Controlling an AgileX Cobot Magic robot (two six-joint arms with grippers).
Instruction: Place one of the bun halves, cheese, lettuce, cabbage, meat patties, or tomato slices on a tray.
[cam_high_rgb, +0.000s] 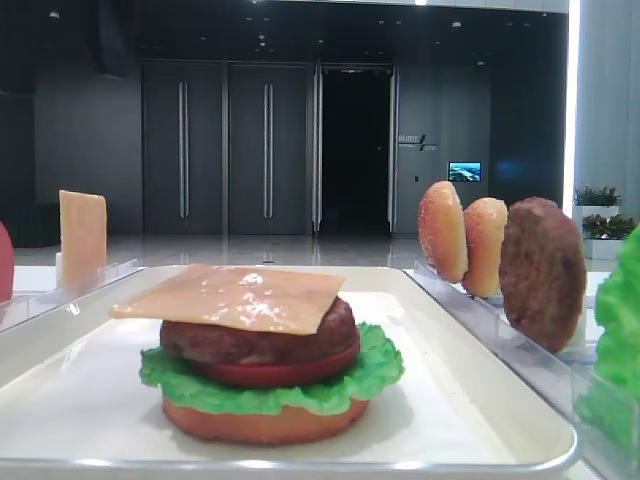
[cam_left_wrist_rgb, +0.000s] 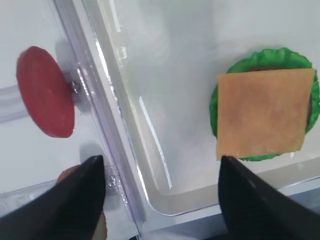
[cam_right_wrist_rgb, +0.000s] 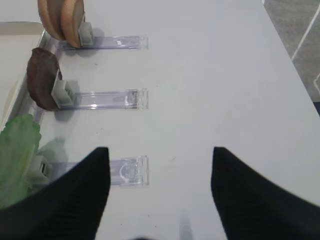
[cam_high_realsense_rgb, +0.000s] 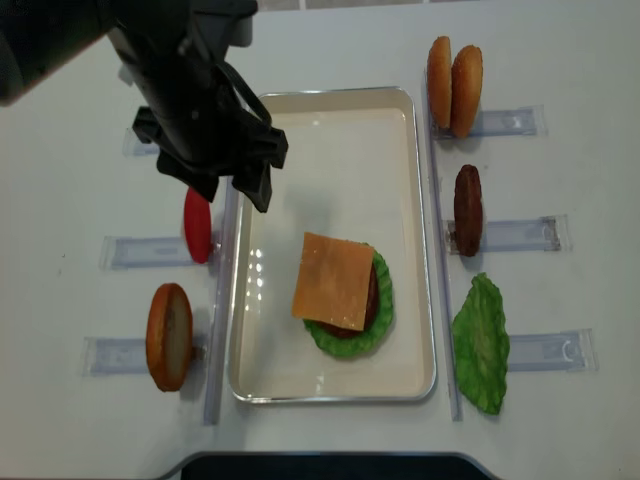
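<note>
White tabletop (cam_high_realsense_rgb: 330, 40) carries the tray (cam_high_realsense_rgb: 330, 110); on it, toward 5 o'clock, the cheese (cam_high_realsense_rgb: 335, 280) tops a stack of patty, tomato, lettuce (cam_high_realsense_rgb: 345, 340) and bun. Left pincer (cam_high_realsense_rgb: 232, 190) hovers at the tray's 9 o'clock rim, fingers apart, empty. Right pincer (cam_right_wrist_rgb: 157, 165) hangs spread over bare tabletop.

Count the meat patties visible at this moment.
2. One meat patty stands on edge in the middle rack right of the tray; another patty sits in the stack under the cheese. None seem hidden.
</note>
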